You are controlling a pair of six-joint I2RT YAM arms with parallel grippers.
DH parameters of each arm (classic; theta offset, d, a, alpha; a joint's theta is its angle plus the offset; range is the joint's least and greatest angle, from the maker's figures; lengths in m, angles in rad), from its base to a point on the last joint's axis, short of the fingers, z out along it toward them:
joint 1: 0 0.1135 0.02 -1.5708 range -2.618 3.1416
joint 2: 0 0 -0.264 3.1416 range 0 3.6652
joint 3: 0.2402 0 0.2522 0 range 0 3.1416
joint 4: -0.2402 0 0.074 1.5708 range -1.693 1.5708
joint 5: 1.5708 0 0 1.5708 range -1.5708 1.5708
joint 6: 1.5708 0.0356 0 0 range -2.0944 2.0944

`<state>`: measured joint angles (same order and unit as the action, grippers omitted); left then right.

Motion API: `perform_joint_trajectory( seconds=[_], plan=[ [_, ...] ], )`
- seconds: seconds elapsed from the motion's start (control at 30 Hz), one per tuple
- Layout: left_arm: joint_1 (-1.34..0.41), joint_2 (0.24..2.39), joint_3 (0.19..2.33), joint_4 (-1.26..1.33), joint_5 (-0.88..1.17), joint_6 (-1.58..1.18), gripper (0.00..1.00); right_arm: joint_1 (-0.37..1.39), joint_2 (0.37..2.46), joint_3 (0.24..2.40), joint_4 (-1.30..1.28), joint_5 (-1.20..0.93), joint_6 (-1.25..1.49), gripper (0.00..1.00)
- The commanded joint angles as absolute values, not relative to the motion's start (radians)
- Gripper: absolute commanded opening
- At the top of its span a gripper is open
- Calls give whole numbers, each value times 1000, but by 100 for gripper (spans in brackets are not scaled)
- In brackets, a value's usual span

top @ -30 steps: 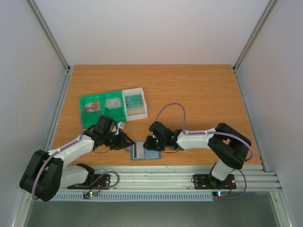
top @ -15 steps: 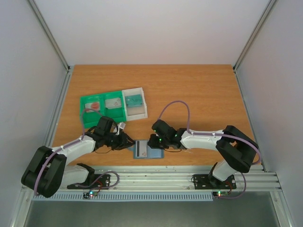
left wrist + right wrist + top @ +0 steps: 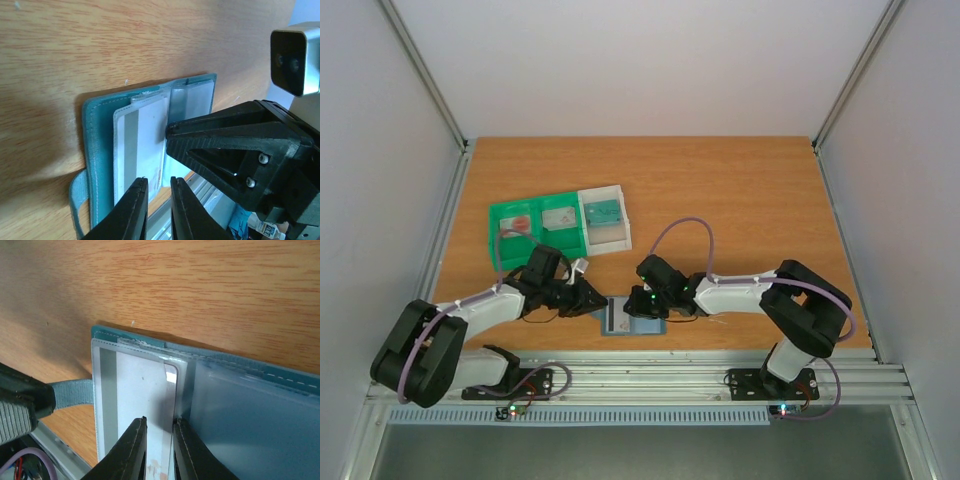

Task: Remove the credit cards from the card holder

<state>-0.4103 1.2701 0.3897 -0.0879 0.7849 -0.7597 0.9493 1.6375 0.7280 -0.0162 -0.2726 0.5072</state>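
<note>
Card removal at the front edge of the desk (image 3: 740,200), card holder (image 3: 632,321) open flat between the two hands. Best done by pinning the holder down with one hand and sliding the pale card (image 3: 145,145) straight along its clear pocket (image 3: 172,371), low and level. No early lifting: risk of bending the card or dragging the light holder along with it. Worth keeping pressure off the fold (image 3: 182,390) too, to avoid flipping the far panel shut.

Right hand (image 3: 159,424) narrowed to a slit, tips down on the card's inner edge just beside the fold; pinching or merely pressing, impossible to say. Left hand (image 3: 159,181) likewise drawn nearly together, nothing visible in the gap, poised at the holder's outer edge near the strap (image 3: 75,390); contact there unclear. Further back on the desk, well apart from the holder: a green tray (image 3: 496,232) with a white bin (image 3: 601,190) touching its right side.
</note>
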Motion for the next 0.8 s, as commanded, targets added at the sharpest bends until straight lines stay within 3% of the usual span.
perform_joint_trajectory(
  seconds=[0.0, 0.4, 0.77],
  plan=[
    [-415, 1298, 363, -11, 834, -769, 15, 956, 1665, 713, 56, -295, 546, 16],
    [-422, 1308, 392, -81, 773, -713, 5, 956, 1659, 703, 40, -276, 552, 14],
    [-423, 1388, 350, 92, 812, -766, 0, 955, 1661, 707, 32, -270, 554, 14]
  ],
)
